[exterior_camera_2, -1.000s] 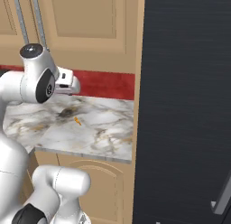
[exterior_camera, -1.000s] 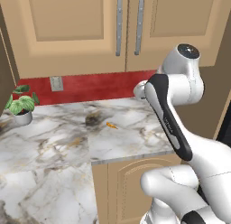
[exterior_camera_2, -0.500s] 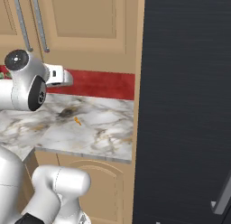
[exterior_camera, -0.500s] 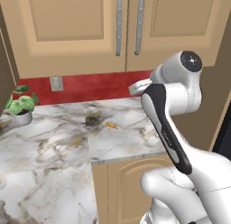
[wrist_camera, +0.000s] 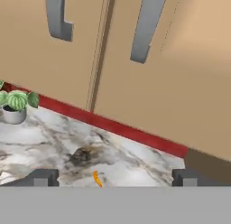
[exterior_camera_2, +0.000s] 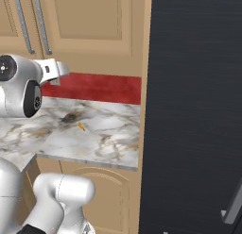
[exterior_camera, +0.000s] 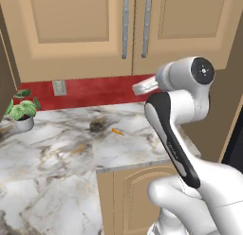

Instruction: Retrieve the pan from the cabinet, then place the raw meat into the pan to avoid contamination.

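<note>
Hand view: cabinet (wrist_camera: 135, 74) doors shut.

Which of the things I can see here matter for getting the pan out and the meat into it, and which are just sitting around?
For the job:
- cabinet, doors closed
- its silver bar handles
- gripper, open and holding nothing

Just there:
- potted plant
- small orange scrap on the marble counter
- wall outlet
</note>
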